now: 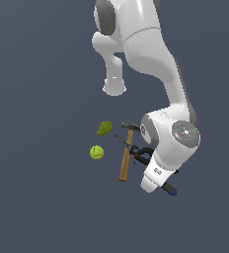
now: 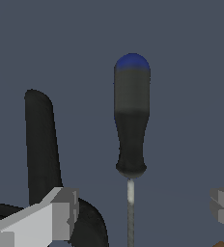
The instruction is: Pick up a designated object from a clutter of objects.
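Note:
The designated object is a slim screwdriver (image 2: 131,125) with a black handle, a blue end cap and a thin metal shaft. In the wrist view my gripper (image 2: 143,212) is open, and its grey fingertips (image 2: 61,214) stand on either side of the shaft just below the handle, apart from it. In the exterior view the arm's hand covers most of the screwdriver (image 1: 171,190), leaving the blue cap and the thin shaft tip showing. The clutter of objects lies around it: a wooden-handled hammer (image 1: 126,157), a black spring clamp (image 1: 140,154), a yellow-green ball (image 1: 96,152) and a green lumpy object (image 1: 104,128).
The black clamp's handle (image 2: 39,144) lies close beside one fingertip in the wrist view. A bit of the wooden hammer handle (image 2: 221,244) shows near the other fingertip. The ball and the green lump sit toward the exterior view's left of the hammer.

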`<state>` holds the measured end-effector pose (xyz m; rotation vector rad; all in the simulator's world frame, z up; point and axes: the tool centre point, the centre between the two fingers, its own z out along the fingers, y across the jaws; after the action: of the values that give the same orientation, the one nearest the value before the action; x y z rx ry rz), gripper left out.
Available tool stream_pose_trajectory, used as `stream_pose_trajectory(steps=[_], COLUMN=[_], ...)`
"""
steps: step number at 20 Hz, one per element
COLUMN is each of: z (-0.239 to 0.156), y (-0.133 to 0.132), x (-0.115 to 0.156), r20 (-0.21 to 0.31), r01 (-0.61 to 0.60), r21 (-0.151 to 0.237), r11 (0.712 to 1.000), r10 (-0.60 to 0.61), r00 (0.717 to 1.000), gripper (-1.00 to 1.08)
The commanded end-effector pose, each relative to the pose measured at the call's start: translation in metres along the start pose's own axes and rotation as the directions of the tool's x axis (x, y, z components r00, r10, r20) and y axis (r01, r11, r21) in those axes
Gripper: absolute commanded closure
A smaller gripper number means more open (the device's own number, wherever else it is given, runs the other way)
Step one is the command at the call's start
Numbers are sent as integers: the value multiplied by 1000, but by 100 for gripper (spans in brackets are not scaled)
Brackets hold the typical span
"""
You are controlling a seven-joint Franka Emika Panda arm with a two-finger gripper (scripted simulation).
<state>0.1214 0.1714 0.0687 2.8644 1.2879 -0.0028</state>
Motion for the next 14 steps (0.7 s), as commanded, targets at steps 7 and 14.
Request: stream_pose_trajectory(steps=[7, 14], z=[9, 42], y=[-1, -2], x=[1, 1], r20=[-1, -2], r01=[7, 10], r21=[1, 0], r11=[1000, 1000], r10=[-7, -10], r00=[1000, 1000], gripper=[-92, -92])
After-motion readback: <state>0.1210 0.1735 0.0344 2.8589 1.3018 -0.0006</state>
